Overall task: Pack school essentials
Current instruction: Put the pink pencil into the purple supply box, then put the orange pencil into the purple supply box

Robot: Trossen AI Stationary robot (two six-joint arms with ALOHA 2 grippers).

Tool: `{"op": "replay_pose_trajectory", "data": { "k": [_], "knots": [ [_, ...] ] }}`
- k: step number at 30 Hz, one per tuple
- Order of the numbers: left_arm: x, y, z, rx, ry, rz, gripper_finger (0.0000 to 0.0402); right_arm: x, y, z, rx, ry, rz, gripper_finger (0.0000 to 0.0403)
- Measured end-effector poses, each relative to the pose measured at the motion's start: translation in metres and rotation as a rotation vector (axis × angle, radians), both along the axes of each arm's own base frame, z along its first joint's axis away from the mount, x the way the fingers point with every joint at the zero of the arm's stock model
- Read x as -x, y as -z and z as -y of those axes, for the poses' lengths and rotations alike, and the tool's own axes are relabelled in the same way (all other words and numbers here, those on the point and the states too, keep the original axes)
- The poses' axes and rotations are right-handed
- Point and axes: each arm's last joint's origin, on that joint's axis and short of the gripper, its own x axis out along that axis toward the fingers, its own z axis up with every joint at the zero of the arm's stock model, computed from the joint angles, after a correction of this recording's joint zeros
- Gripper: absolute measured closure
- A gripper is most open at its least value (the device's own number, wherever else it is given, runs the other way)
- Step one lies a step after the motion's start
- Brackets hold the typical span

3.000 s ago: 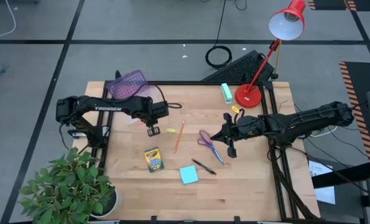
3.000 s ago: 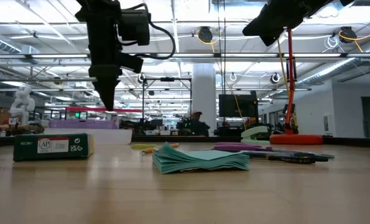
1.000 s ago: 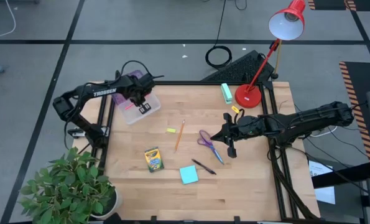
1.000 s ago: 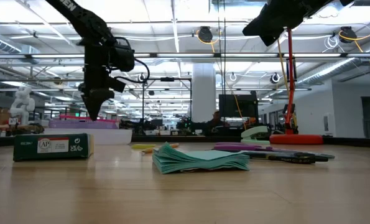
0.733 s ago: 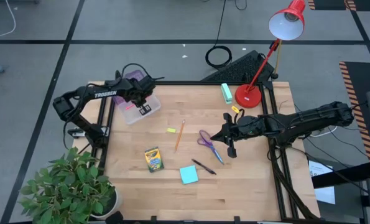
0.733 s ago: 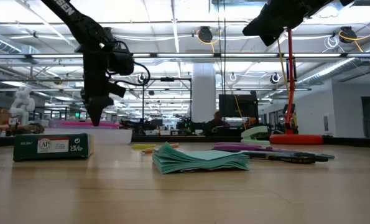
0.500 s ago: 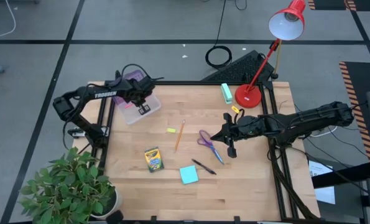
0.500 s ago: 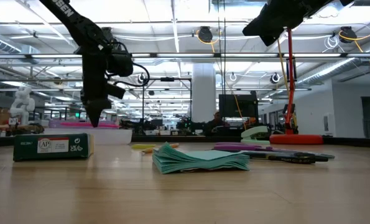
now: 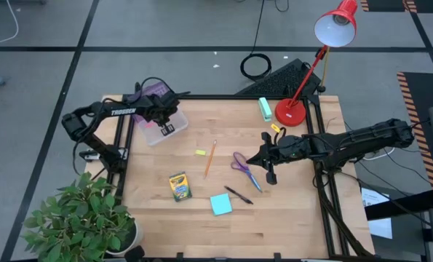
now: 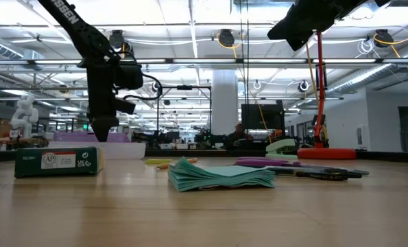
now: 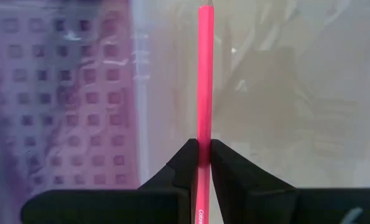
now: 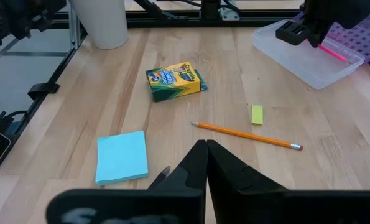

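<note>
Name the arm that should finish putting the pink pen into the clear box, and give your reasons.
Left. The left gripper is shut on the pink pen directly above the clear box. The right gripper hangs by the scissors, far across the table.

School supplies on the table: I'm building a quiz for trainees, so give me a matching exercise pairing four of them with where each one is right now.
Things:
1. pink pen
2. crayon box
3. sticky-note pad
4. orange pencil

Places:
A. near the table's front edge
B. held by the left gripper over the clear bin
C. mid-table, beside the tiny yellow eraser
D. front-left, nearest the plant

Pairs: 1-B, 2-D, 3-A, 4-C
</note>
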Motion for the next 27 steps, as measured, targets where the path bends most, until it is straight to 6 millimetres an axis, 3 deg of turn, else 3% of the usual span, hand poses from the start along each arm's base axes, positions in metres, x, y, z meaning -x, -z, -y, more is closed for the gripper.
{"op": "replay_pose_trajectory", "data": {
  "k": [4, 14, 21, 27],
  "knots": [
    [0.002, 0.000, -0.002, 0.015, -0.016, 0.017, 0.0349, 0.000, 0.000, 0.000, 0.000, 0.000, 0.000, 0.0403],
    [0.000, -0.004, -0.002, 0.017, -0.105, 0.044, 0.0278, 0.000, 0.000, 0.000, 0.000, 0.000, 0.000, 0.0403],
    [-0.012, -0.047, 0.017, -0.032, -0.118, 0.151, 0.0268, 0.000, 0.000, 0.000, 0.000, 0.001, 0.000, 0.0403],
    [-0.023, -0.089, 0.060, -0.110, -0.060, 0.403, 0.0268, 0.000, 0.000, 0.000, 0.000, 0.001, 0.001, 0.0403]
  ]
}}
